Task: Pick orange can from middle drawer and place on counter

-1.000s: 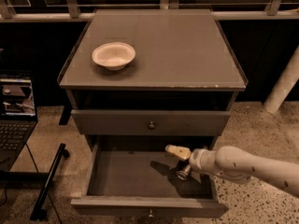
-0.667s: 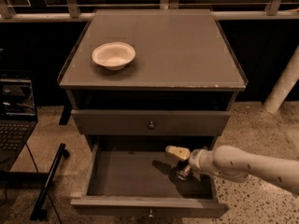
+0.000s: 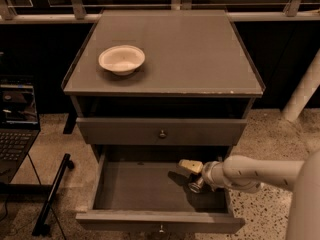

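The middle drawer (image 3: 150, 219) is pulled open at the bottom of the cabinet. The orange can (image 3: 196, 185) lies at the drawer's right side, one shiny end facing me, mostly hidden by the gripper. My gripper (image 3: 193, 177) reaches in from the right on a pale arm and sits right at the can, just above the drawer floor. The counter (image 3: 175, 49) is the flat grey top of the cabinet, above.
A white bowl (image 3: 121, 59) stands on the counter's left half. The upper knobbed drawer (image 3: 160, 131) is closed. A laptop (image 3: 15, 129) is on a black stand at left. A white post (image 3: 300, 94) stands at right.
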Controlling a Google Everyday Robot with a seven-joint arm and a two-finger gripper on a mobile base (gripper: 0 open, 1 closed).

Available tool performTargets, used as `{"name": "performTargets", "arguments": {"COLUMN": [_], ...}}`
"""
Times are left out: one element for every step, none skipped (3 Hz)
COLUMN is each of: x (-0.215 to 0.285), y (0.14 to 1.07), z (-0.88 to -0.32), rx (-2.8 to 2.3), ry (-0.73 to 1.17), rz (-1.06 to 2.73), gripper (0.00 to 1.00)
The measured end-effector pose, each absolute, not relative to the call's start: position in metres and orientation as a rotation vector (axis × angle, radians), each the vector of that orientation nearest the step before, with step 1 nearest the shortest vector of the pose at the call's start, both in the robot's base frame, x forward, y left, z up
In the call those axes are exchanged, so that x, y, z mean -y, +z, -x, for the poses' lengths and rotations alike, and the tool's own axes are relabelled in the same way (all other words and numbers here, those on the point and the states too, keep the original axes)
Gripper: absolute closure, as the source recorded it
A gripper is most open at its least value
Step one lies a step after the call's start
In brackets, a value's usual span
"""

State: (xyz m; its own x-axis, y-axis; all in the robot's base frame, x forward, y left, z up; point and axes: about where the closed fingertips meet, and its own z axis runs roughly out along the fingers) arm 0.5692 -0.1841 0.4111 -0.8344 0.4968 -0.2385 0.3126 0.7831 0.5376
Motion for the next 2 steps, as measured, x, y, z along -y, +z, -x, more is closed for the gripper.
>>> {"name": "performTargets", "arguments": {"x": [0.1949,0.2028], "y": [0.4017,0.3955], "z": [-0.5732,-0.5759], "rx": [-2.627,-2.641], "ry": [0.627,0.579], "rz": [-0.632,-0.646], "gripper": [0.0,0.0]}}
